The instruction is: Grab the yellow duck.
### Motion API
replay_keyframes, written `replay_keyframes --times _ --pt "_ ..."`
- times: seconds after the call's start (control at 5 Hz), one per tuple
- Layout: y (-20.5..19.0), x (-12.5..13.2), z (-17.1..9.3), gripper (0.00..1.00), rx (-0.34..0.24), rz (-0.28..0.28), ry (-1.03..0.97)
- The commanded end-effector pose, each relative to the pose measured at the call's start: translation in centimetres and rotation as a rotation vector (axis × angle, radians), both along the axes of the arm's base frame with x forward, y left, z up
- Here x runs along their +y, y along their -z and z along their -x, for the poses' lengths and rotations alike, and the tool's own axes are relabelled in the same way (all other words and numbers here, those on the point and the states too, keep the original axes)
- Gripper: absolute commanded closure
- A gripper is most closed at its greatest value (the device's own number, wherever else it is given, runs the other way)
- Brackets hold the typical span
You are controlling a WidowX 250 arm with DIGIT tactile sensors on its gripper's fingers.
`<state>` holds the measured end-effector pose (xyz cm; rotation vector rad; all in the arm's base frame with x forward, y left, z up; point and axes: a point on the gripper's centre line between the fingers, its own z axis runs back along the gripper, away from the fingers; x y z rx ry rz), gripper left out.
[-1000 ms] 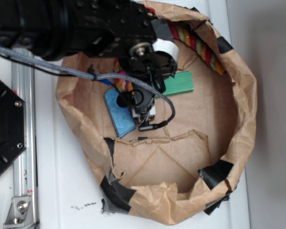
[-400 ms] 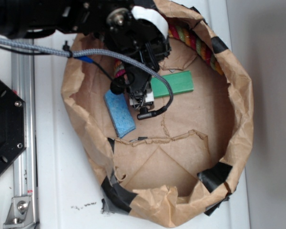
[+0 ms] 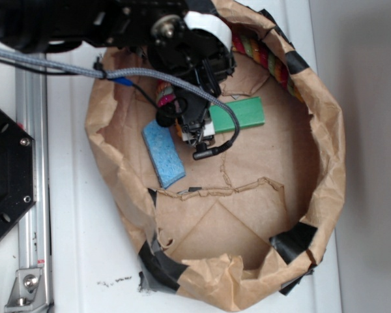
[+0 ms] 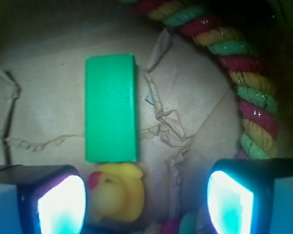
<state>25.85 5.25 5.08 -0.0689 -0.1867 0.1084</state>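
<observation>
The tool (image 4: 146, 197) is being held wide open and empty over the paper bag (image 3: 326, 163), so both fingers can drop around the duck (image 4: 116, 192). The duck is being seen just beside one finger (image 4: 61, 202), off-centre in the gap, touching the green block (image 4: 111, 107); a sideways shift is probably being called for.

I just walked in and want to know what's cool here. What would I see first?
Probably the little yellow duck, sitting between the open gripper fingers, close to the left one. Just above it lies a bright green block, and a striped rope in red, yellow and green curls along the right side. It all sits inside a crumpled brown paper bag.
</observation>
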Motion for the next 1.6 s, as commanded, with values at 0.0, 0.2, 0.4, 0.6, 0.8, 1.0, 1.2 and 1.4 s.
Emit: replay_keyframes --times 0.0,0.2,0.4,0.6,0.8,1.0,1.2,1.4 --pt "0.0 0.8 -0.4 0.0 -0.02 -0.073 -0.004" --pt "1.7 0.7 0.1 0.0 0.029 -0.079 0.012" --pt "3.7 -1.1 0.2 0.0 0.11 -0.116 0.08" --pt "3.9 -3.6 0.9 0.0 0.126 -0.105 0.16" --pt "3.3 -5.9 1.9 0.0 0.11 -0.072 0.238" --pt "2.6 -7.4 2.4 0.0 0.084 -0.059 0.291" --pt "1.9 -7.5 2.3 0.0 0.064 -0.049 0.295" --pt "1.3 -7.1 2.3 0.0 0.055 -0.036 0.282"
